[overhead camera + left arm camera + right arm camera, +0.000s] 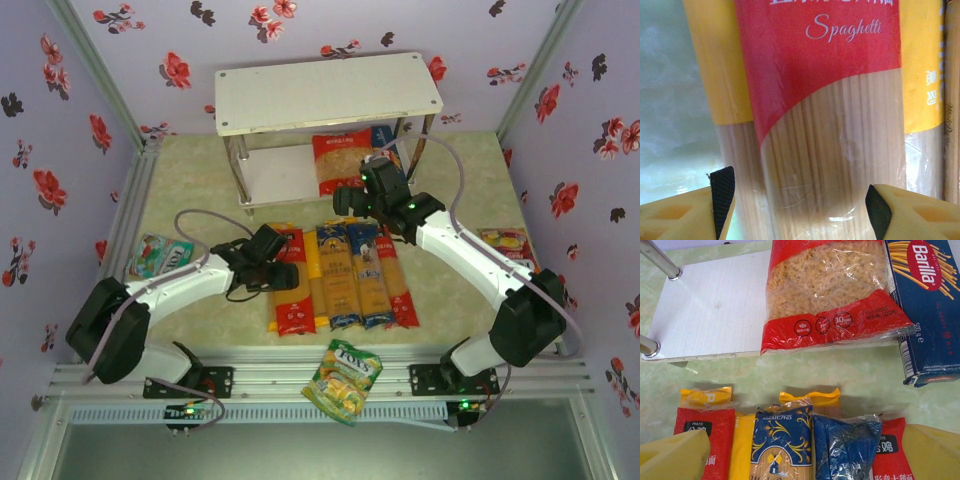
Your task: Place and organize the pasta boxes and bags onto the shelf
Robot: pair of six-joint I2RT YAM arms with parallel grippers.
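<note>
left gripper, jaws apart, straddling the red-labelled clear plastic spaghetti bag below. right gripper spread wide over the row of flat packs. ahead of it, wide red short-pasta bag and dark-blue cardboard box on the lower board of the white metal-legged shelf.

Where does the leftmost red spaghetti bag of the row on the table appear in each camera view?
Top external: red spaghetti bag at the left end of the row of packs.
Left wrist: centre of the picture, "Spaghetti" printed on it, above the open left gripper.
Right wrist: lower left, partly behind a finger.
Shared landmark: the yellow spaghetti bag against its right side.
</note>
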